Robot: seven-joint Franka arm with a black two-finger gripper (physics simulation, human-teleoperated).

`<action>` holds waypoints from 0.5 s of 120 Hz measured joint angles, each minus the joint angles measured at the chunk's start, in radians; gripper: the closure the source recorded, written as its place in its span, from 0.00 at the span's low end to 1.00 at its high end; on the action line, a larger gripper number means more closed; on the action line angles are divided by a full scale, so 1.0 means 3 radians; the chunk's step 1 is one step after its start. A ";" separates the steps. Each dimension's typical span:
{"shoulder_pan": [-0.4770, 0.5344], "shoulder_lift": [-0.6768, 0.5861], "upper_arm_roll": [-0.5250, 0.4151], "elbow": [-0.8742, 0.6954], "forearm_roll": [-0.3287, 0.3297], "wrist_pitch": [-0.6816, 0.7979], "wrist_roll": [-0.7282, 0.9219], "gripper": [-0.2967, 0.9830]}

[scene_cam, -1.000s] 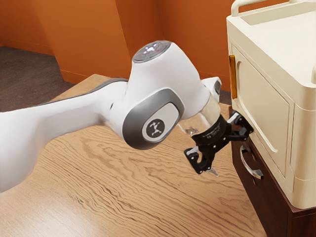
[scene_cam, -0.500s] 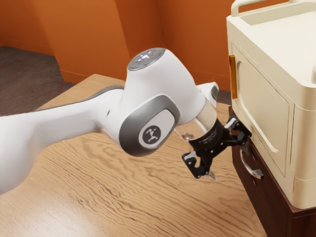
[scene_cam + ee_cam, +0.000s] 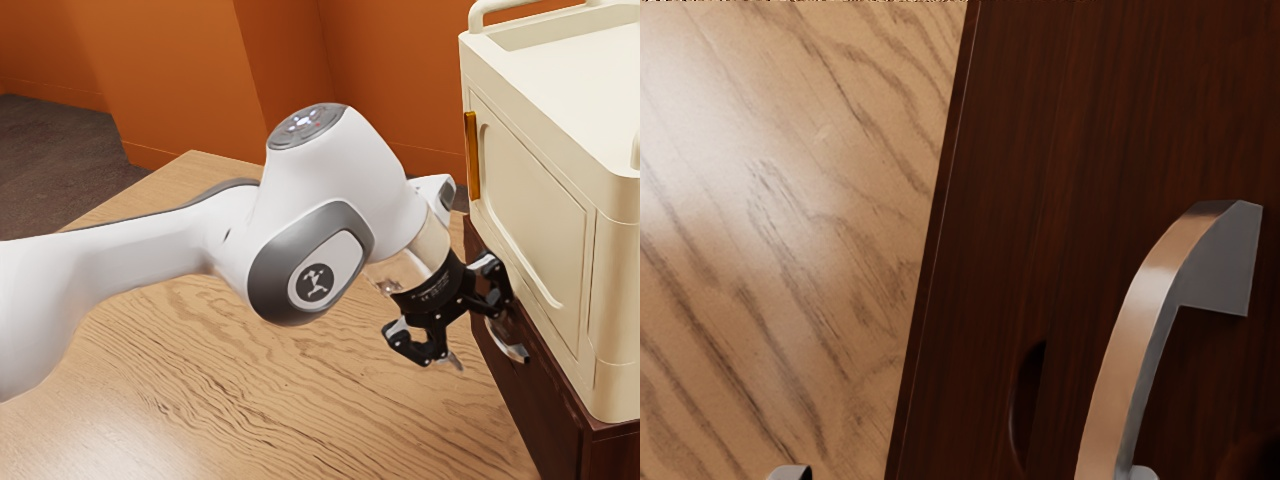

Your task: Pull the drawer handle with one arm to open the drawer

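Gripper (image 3: 483,337): is standing wide, its two fingers spreading well apart and holding nothing; one fingertip (image 3: 1143,473) is lying right at the handle, whether touching or not the views are leaving unclear.
Handle (image 3: 516,350): is curving, in bright metal, out from the drawer front (image 3: 545,415), partly hiding behind the gripper.
Drawer front: is rising dark brown beneath the cream cabinet (image 3: 530,200), along the table's edge at the exterior view's right.
Table (image 3: 250,370): is extending under the arm (image 3: 330,190).

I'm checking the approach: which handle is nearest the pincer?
The curved silver handle on the dark brown front, beside the pincer; the golden one is straight and higher, on the cream cabinet.
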 joint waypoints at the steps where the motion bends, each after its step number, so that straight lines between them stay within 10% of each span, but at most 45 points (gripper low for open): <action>1: 0.0001 0.0000 0.0000 0.0000 0.0000 0.0000 0.0001 0.50; 60: 0.0068 -0.0091 -0.0020 -0.0151 0.0038 -0.0002 0.0024 0.62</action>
